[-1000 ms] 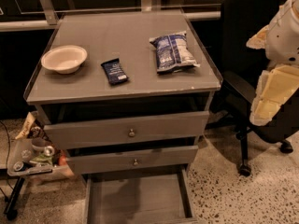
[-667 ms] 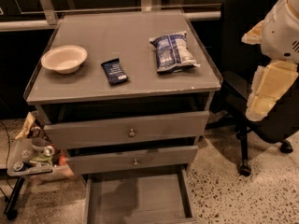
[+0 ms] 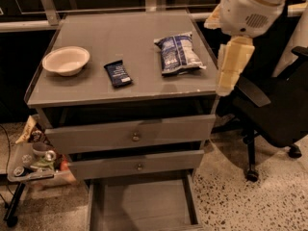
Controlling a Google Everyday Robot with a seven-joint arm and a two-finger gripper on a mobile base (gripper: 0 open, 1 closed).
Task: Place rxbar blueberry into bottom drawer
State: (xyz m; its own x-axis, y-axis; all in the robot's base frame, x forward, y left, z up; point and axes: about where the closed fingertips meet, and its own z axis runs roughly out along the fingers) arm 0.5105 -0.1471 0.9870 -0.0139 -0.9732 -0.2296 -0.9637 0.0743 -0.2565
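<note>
The rxbar blueberry (image 3: 118,73) lies flat on the desk (image 3: 120,28), a little left of the middle and nearer to the front edge than to the back one. Its long axis runs roughly from front to back, with a slight turn. The end effector (image 3: 230,69) hangs at the right edge of the desk, close to the front right corner, so the bar lies from it toward the left edge, well apart. The end effector is wide open; it holds nothing that I can see. Between it and the bar rests the chip bag (image 3: 178,54), which the reach probably must pass over or in front of. A bowl (image 3: 66,60) stands near the left edge. The bottom drawer (image 3: 144,203) is pulled out under the front edge and its floor is bare.

Compared with one second ago, the arm has come in from the side of the chair (image 3: 274,109) up to the right edge. Bar, bag and bowl have not moved.
</note>
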